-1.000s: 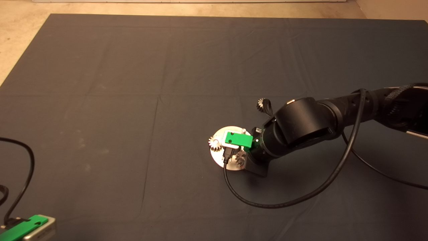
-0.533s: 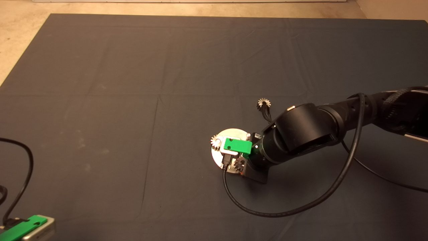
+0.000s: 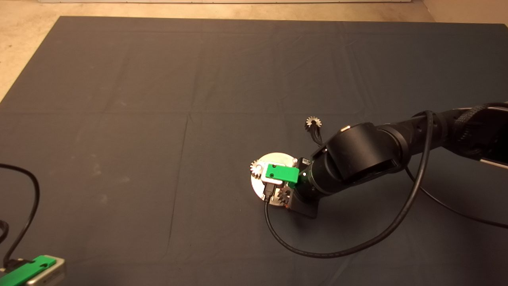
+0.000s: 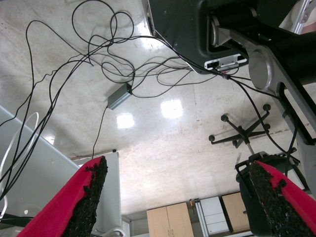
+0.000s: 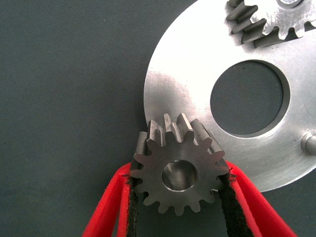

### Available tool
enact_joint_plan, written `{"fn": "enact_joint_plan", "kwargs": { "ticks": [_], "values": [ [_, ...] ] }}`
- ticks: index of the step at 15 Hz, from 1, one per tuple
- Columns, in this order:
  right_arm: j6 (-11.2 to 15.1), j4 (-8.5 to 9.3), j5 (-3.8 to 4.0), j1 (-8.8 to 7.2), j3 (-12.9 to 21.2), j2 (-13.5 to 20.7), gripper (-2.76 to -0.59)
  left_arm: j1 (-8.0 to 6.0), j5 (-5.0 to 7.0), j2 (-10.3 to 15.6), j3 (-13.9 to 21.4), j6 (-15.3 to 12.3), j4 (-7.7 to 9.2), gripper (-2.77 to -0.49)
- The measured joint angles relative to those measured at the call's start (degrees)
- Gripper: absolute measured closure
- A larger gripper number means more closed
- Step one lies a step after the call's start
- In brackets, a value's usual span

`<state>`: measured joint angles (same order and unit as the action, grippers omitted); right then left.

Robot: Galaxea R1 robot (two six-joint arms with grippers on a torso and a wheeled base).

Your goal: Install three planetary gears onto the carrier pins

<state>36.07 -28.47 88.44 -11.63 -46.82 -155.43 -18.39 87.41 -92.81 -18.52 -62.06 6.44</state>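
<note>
right end effector (image 5: pixel 176 197) gripping gear (image 5: pixel 178 170) | holding steady over plate (image 5: pixel 197 74) | pin (image 5: pixel 309 143) bare, third gear (image 3: pixel 313 121) waiting | left end effector (image 4: pixel 175 197) idling wide

The table (image 3: pixel 119 99) is covered by a dark mat (image 3: pixel 198 59) showing faint fold lines. Lying flat on the mat is 1 round silver plate (image 3: pixel 258 184) with a large centre hole. 1 loose gear (image 3: pixel 313 121) lies on the mat well apart from the plate, on its far right side. A black cable (image 3: pixel 337 250) loops across the mat on the plate's near side.
</note>
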Motion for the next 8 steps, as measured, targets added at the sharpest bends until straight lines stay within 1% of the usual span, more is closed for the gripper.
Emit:
{"fn": "enact_joint_plan", "kwargs": {
  "ticks": [8],
  "values": [
    [0.17,0.35,-0.16,-0.15,0.0,-0.28,-0.95,0.0,0.0,-0.02,0.0,0.02,0.01,-2.04]
  ]
}}
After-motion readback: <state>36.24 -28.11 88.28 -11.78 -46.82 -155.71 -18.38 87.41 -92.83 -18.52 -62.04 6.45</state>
